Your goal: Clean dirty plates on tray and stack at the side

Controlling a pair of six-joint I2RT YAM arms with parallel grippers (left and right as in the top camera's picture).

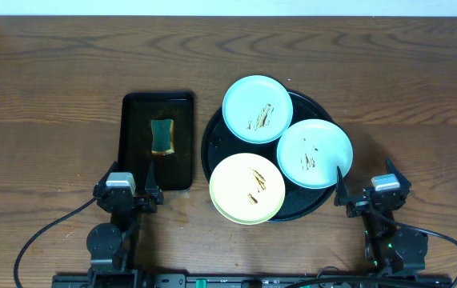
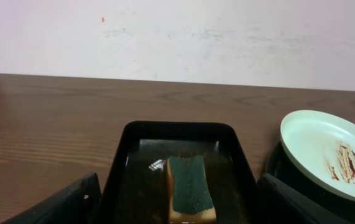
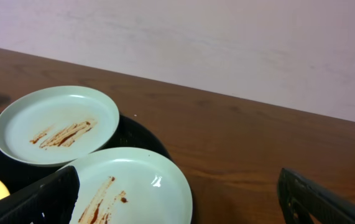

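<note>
Both arms are mostly black. The left arm (image 1: 106, 240), at seven o'clock on the table, has a rounded joint housing shaped like a drum; the right arm (image 1: 400, 250), at five o'clock, has the same. Each wrist carries a small pale grey box (image 1: 386, 185) with a lighter top. The left gripper (image 1: 124, 183) and the right gripper (image 1: 372, 190) have matte black fingers, flat-sided and tapering to sharp wedge tips. Thin black cables (image 1: 32, 244) curve out from each arm, towards eight and four o'clock. A black rail (image 1: 228, 281) at six o'clock joins the bases, with a small green spot on it.
</note>
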